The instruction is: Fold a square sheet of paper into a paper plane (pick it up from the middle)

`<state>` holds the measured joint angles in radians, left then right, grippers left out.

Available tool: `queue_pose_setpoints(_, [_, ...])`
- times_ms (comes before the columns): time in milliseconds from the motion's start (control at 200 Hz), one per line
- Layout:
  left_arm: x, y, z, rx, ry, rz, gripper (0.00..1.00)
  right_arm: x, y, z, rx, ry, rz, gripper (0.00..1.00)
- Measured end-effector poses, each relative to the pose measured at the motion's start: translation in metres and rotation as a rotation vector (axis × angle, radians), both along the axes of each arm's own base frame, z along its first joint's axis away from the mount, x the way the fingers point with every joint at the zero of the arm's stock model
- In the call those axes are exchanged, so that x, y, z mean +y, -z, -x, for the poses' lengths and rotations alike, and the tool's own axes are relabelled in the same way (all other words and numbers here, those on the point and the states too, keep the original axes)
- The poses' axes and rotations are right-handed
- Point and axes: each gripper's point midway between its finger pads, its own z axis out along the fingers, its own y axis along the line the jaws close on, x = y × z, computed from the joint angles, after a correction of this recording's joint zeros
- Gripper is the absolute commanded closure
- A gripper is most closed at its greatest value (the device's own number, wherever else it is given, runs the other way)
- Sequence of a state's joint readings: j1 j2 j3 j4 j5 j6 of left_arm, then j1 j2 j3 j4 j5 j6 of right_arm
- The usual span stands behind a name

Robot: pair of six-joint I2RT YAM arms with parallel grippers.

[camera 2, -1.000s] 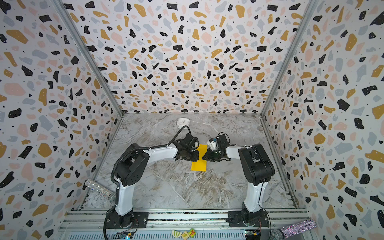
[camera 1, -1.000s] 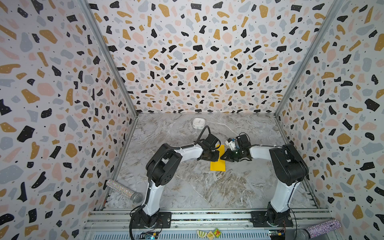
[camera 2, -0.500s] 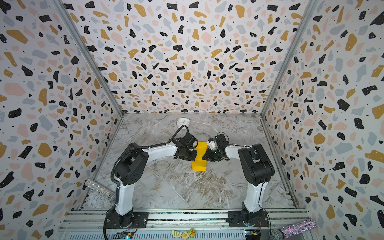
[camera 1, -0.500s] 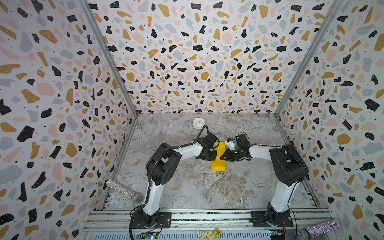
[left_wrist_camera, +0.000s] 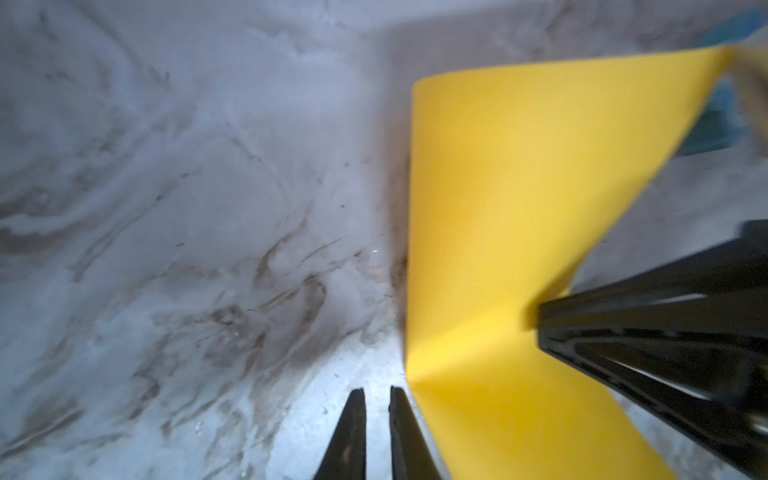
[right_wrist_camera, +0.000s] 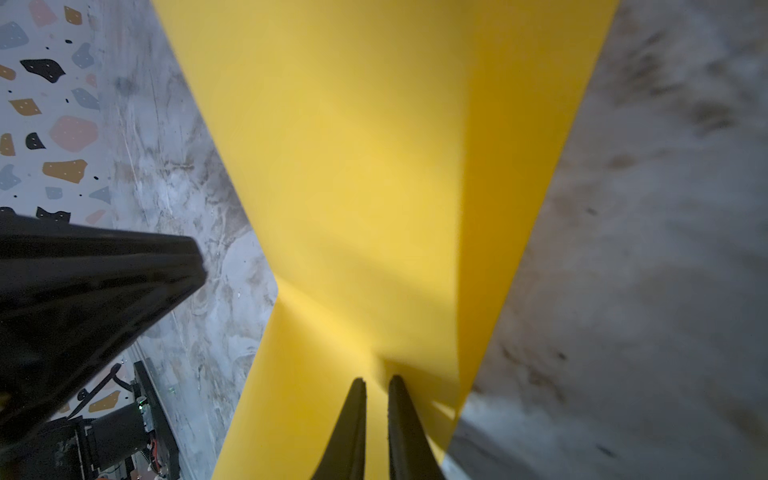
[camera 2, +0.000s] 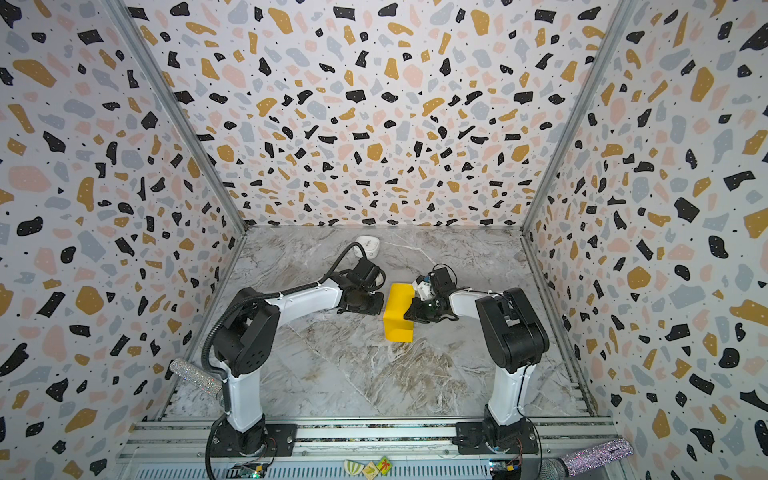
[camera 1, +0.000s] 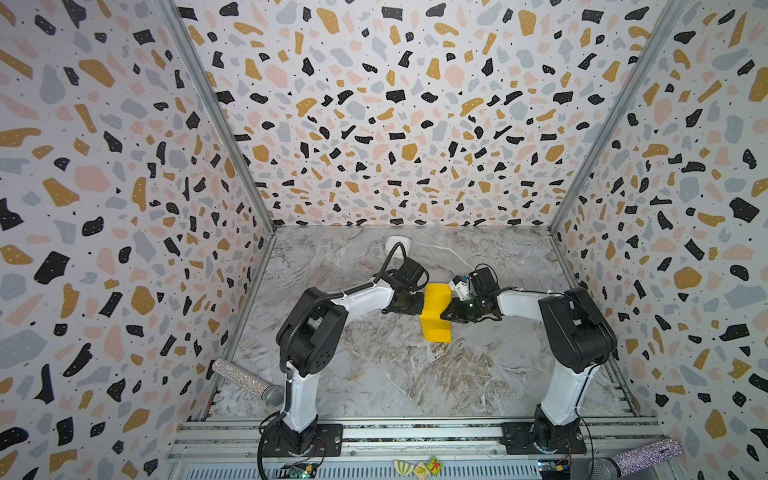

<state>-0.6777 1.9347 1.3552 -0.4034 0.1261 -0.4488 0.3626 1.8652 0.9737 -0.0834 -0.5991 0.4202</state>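
In the middle of the marble table (camera 1: 374, 374) the square sheet of paper (camera 1: 435, 309) stands raised and bent into a step, between the two grippers. The right gripper (right_wrist_camera: 376, 380) is clamped on one edge of the sheet, and the paper puckers at its fingers (right_wrist_camera: 399, 415). The left gripper (left_wrist_camera: 376, 390) has its fingers (left_wrist_camera: 353, 419) almost together with nothing between them; the opposite edge passes just beside them.
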Motion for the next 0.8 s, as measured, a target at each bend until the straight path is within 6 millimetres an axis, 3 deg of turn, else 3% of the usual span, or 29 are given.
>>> queue_pose_setpoints(80, [-0.015, -0.012, 0.004, -0.009, 0.023, 0.073, 0.86, 0.0, 0.0, 0.0, 0.0, 0.0, 0.001, 0.85])
queue_pose_setpoints(145, [-0.026, -0.011, 0.01, 0.0, 0.045, 0.101, 0.87, 0.0, 0.0, 0.0, 0.0, -0.001, 0.001, 0.85])
queue_pose_setpoints(300, [-0.035, 0.019, 0.029, 0.065, 0.075, 0.07, 0.88, 0.0, 0.0, 0.0, -0.001, -0.001, 0.002, 0.85])
queue_pose_setpoints(406, [-0.025, 0.041, 0.037, 0.099, 0.066, 0.011, 0.89, 0.0, 0.0, 0.0, -0.002, 0.0, 0.004, 0.85])
queue_pose_setpoints(801, [0.003, 0.042, 0.032, 0.037, 0.055, -0.14, 0.9, 0.0, 0.0, 0.0, -0.009, -0.005, 0.015, 0.85])
